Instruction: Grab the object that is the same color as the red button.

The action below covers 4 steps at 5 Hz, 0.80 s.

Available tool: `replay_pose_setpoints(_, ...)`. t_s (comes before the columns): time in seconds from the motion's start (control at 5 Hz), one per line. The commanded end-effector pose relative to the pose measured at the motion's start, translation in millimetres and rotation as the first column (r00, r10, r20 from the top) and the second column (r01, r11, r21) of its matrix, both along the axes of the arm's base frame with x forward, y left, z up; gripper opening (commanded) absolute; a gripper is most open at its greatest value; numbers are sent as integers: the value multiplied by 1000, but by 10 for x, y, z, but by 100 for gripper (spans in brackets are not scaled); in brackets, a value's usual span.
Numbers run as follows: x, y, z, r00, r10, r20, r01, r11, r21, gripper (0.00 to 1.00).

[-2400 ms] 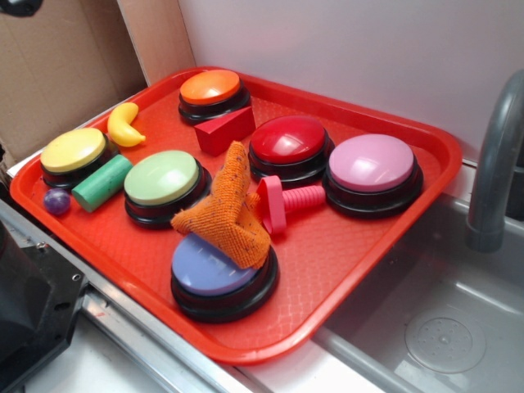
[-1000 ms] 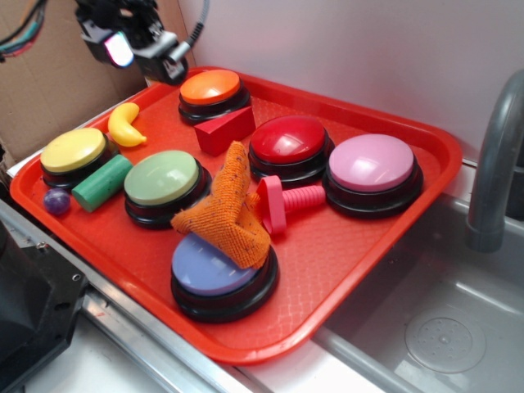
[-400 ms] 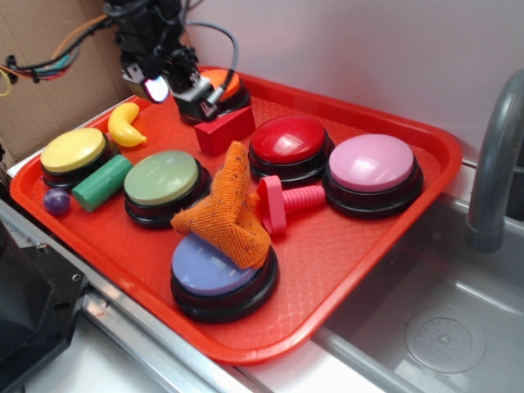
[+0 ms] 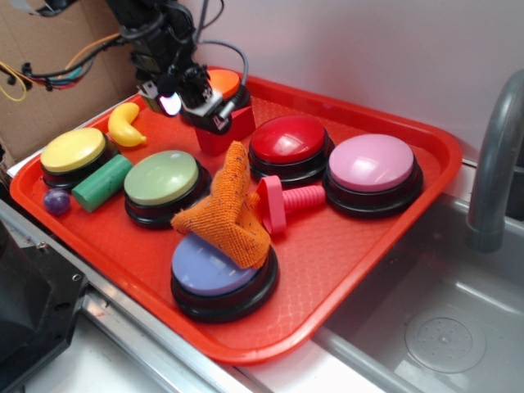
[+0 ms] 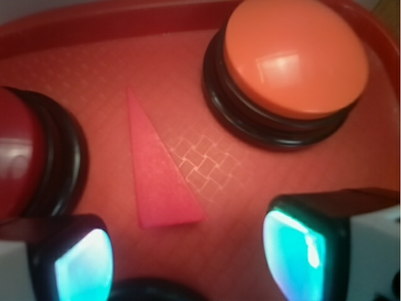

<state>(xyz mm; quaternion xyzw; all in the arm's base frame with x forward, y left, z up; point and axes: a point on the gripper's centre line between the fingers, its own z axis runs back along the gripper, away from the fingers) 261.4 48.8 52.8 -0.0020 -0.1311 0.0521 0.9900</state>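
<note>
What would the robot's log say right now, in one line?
phase: approach | target: red wedge | gripper: open, above wedge, not touching | beside: orange button

Red tray point(image 4: 393, 246), gripper point(image 4: 214, 110) low over dark-red wedge point(image 4: 225, 135), red button point(image 4: 288, 141) beside it

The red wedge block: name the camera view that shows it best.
The wrist view: the red wedge block lies fully visible between the open gripper fingers. In the exterior view, the gripper covers part of the block.
</note>
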Motion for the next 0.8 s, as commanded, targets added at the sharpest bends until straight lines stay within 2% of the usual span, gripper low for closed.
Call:
replay_pose_setpoints(0.0,110,66,-33,1000,-10,28,10,1000,13,100)
replay_pose_setpoints(0.2,143,81,-102,1000,3,11,-4,1000,29,100)
replay_pose_setpoints(0.6,190,51,-192,1000,-19,14,19,1000,8,100)
